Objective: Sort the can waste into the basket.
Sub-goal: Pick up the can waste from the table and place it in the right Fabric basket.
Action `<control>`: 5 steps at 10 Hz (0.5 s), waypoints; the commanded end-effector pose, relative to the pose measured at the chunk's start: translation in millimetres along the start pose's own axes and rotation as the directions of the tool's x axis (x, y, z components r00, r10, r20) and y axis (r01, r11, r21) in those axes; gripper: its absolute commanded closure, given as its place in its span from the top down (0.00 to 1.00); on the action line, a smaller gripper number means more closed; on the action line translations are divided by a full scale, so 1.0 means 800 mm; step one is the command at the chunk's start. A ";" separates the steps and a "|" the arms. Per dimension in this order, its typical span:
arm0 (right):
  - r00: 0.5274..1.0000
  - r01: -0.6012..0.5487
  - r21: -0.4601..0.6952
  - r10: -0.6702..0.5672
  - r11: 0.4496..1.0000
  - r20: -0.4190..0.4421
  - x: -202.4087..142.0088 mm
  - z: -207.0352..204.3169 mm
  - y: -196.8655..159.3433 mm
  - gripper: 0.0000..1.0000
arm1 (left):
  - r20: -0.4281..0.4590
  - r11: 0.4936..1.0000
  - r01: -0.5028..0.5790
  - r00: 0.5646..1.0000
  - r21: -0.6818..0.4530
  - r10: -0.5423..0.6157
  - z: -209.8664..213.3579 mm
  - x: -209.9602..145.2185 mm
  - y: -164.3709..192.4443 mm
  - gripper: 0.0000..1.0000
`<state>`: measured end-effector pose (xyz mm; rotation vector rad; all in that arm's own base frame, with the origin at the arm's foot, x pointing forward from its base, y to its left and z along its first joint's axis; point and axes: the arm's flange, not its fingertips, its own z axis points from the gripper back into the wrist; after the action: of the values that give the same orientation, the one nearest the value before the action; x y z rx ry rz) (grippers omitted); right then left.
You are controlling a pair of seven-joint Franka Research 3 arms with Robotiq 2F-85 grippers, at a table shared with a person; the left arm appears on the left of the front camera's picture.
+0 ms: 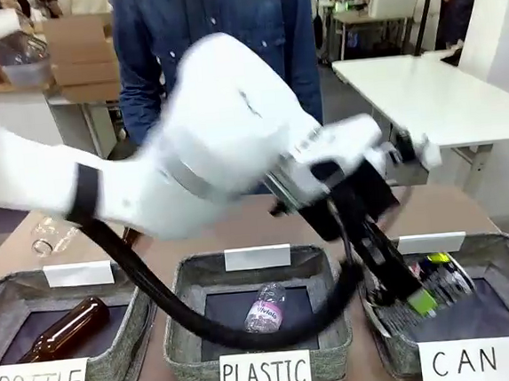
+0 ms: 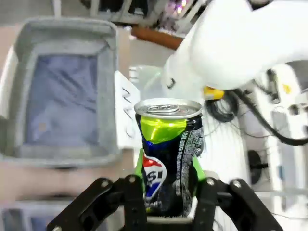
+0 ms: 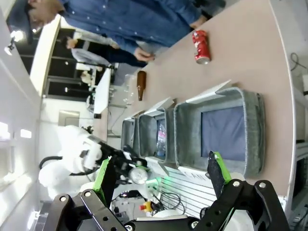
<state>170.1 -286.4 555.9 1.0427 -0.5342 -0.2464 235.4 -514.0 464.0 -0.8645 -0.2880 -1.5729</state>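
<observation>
Left gripper [image 2: 168, 166] is clamping the dark can [image 2: 168, 139], hanging by the front rim of the CAN basket [image 1: 395, 349]. Releasing here is probably risking a bounce off that rim. Right gripper [image 3: 159, 163] is gaping wide; 1 red can [image 3: 201, 46] is lying on the table [image 3: 250, 57].
</observation>
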 end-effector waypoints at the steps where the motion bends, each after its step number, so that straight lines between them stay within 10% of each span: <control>1: 1.000 0.007 0.003 -0.007 1.000 0.015 0.010 -0.012 0.019 1.00 | -0.079 0.981 0.185 0.981 0.065 -0.180 -0.054 0.006 0.044 0.38; 5: 1.000 0.007 0.003 -0.007 1.000 0.015 0.010 -0.012 0.019 1.00 | -0.172 0.974 0.193 0.970 0.115 -0.172 -0.106 0.051 0.092 0.38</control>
<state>178.4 -277.0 564.5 1.0393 -0.5350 -0.2254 269.3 -590.5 393.4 -0.6080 -0.4052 -1.8163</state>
